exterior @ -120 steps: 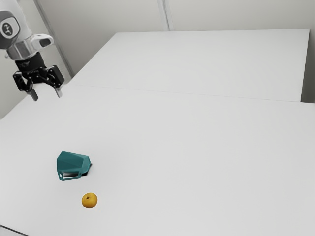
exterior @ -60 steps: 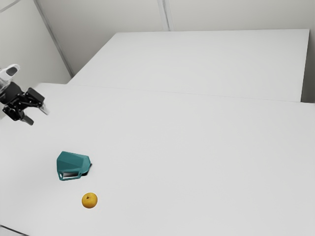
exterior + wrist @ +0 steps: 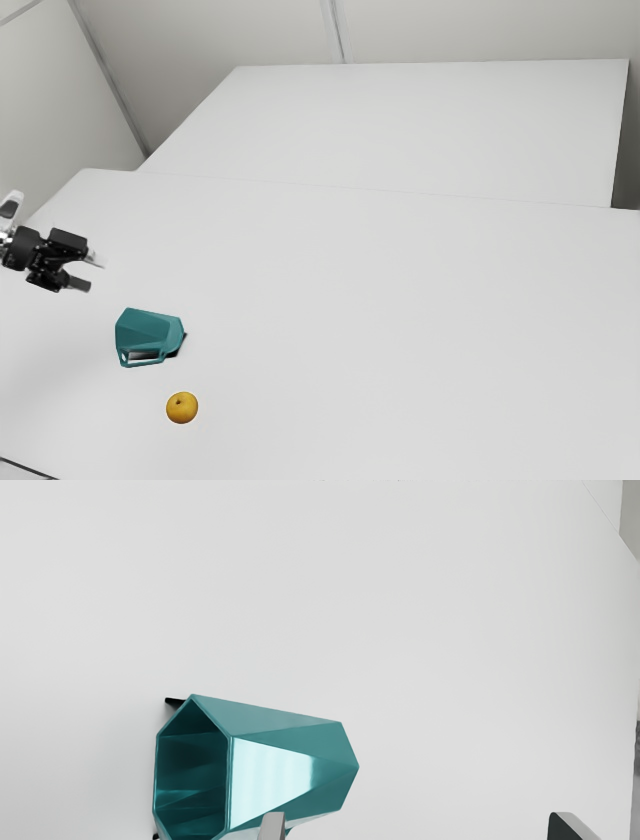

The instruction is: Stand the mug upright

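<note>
On the bench in the exterior view, the mug lies on its side, with its handle toward the small orange fruit. The fingers are near the mug, toward the exterior view's left. Half a second ago they were higher and pointed more down; now they are lower and tip more toward the exterior view's right. The mug and fruit have not moved. In the wrist view, the fingers are spread wide and pinch nothing. The mug's open mouth shows, and its sides look shiny. I think it is hard and light but may slip or roll, so a snug hold across its body, near the middle, seems best.
</note>
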